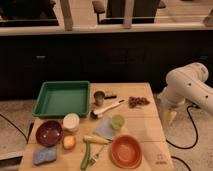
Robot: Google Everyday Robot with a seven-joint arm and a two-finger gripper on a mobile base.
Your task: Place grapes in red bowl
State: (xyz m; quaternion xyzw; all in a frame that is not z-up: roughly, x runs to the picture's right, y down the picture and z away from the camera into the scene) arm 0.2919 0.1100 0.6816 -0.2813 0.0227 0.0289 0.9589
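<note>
Gripper (170,118) hung at the table's (150,131) right edge, empty
Jaws stood wide. Grapes (138,101) lay near its left, with the red bowl (126,151) nearer the front.

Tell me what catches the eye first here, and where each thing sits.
The white robot arm stands out at the right, its gripper hanging open and empty beside the right edge of the table. On it, the green tray fills the far left corner and the orange bowl sits at the near right. The dark grapes lie at the far right, near the gripper.
</note>
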